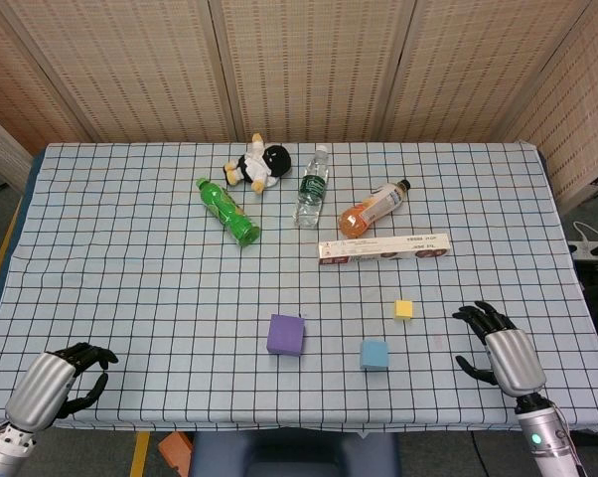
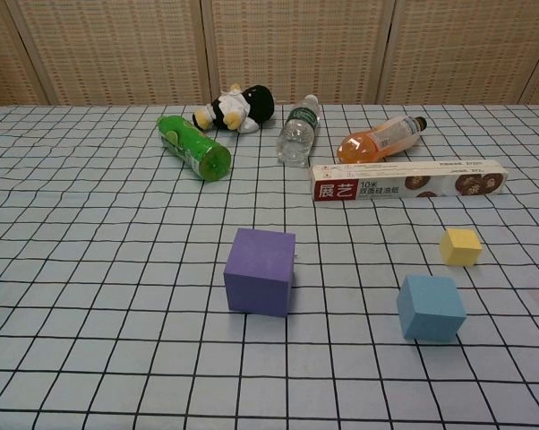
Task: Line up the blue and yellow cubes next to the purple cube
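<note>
1. Three cubes lay on the checked surface (image 1: 130,248), none yet in a row: the purple cube (image 1: 285,335), the blue cube (image 1: 374,355) and the yellow cube (image 1: 403,309).
2. Neither robot hand held anything. The right robot hand (image 1: 493,341) rested at the near edge with its fingers loosely spread and partly curled; the left robot hand (image 1: 69,376) sat at the opposite near corner, fingers curled in around nothing.
3. From the right robot hand, the yellow cube lay nearest, off toward the middle of the surface; the blue cube sat a little farther off and closer to the near edge; the purple cube was beyond the blue one, roughly midway between the two robot hands.
4. Judging from this, the task was at its very start, with the first reach not yet made.
5. The next move probably called for the right robot hand to open wider, travel over to the blue cube, close on its sides and set it just beside the purple cube, with the yellow cube to follow.
6. Three bottles, a toy penguin and a long box (image 1: 383,248) lay well beyond, clear of that path.
</note>
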